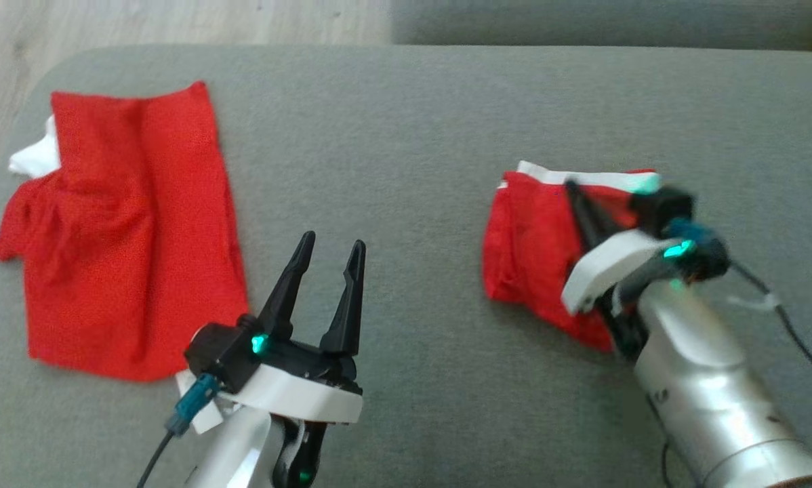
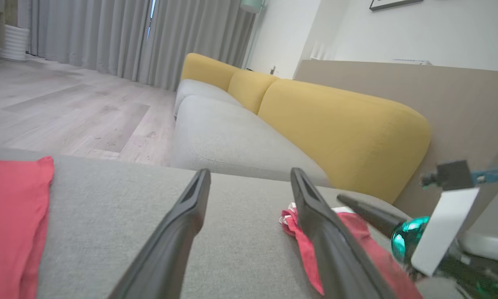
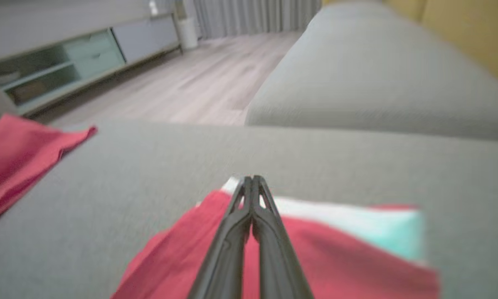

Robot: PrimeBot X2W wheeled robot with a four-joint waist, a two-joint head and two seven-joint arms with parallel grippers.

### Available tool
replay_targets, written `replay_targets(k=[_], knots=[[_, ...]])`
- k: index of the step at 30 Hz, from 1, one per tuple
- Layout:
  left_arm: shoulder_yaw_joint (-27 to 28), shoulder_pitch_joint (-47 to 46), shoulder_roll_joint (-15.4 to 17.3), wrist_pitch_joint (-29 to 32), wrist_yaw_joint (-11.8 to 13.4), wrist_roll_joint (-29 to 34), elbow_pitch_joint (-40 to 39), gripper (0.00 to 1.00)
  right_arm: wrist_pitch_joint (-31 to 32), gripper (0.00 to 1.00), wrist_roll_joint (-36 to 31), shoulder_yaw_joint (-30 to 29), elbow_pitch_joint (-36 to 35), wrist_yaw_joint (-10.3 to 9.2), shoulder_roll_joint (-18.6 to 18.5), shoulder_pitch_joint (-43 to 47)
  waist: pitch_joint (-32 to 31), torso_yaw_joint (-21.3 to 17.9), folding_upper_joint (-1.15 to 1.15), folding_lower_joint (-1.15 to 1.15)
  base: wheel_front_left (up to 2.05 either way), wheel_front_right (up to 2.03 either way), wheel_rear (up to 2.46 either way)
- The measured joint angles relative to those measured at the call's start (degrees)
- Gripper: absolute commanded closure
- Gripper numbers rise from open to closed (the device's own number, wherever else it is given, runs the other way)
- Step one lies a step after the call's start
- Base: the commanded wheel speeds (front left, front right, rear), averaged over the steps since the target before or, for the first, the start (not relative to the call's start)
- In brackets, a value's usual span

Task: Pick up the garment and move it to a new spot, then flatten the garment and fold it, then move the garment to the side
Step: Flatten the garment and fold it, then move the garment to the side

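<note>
A small folded red garment (image 1: 528, 244) with a white band along its far edge lies on the right of the grey cushion (image 1: 406, 122). My right gripper (image 1: 572, 186) is shut, its fingers lying over this garment with the tips at the white band (image 3: 348, 220); I cannot tell whether any cloth is pinched. The right wrist view has the shut fingers (image 3: 252, 179) above the red cloth (image 3: 315, 253). My left gripper (image 1: 331, 244) stands open over bare cushion, between the two red pieces, holding nothing. A larger red garment (image 1: 128, 230) lies spread at the left.
The cushion's left edge curves round beside the larger garment, with wooden floor (image 1: 175, 20) beyond. A grey sofa with a yellow back (image 2: 340, 133) stands behind. A low cabinet (image 3: 66, 58) sits across the floor. A thin cable (image 1: 796, 339) trails from my right wrist.
</note>
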Motion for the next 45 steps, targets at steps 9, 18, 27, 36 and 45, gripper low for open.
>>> replay_targets(k=[9, 18, 27, 36, 45], knots=[[2.50, 1.77, -0.04, 0.00, 0.10, 1.41, -0.63, 0.00, -0.42, 1.00, -10.07, -15.94, -26.79, 0.00, -0.22, 16.38, -3.93, -5.51, 0.00, 0.00, 0.00, 0.00, 0.00], [4.91, 4.81, -0.05, 0.00, 0.67, 3.18, -0.46, 0.00, -0.42, 0.00, -5.99, -20.56, -39.69, 0.00, 1.02, 32.33, -6.54, -9.29, 0.00, -0.01, 0.00, 0.00, 0.00], [5.55, 6.17, -0.03, 0.00, 0.67, 4.00, 0.26, 0.00, -0.42, 0.00, -5.81, -19.46, -40.57, 0.00, 1.14, 33.92, -7.10, -10.00, 0.00, -0.01, 0.00, 0.00, 0.00], [5.50, 6.10, -0.03, 0.00, 1.58, 4.93, 0.14, 0.00, -0.42, 0.00, -6.64, -20.06, -40.00, 0.00, 1.14, 33.46, -5.82, -8.93, 0.00, 0.00, 0.00, 0.00, 0.00], [5.25, 2.79, -0.04, 0.00, 1.68, 6.51, -0.19, 0.00, 3.03, 0.00, -7.40, -21.60, -28.56, 0.00, 1.13, 23.49, -0.93, -6.06, 0.00, 0.01, 0.00, 0.00, 0.00]])
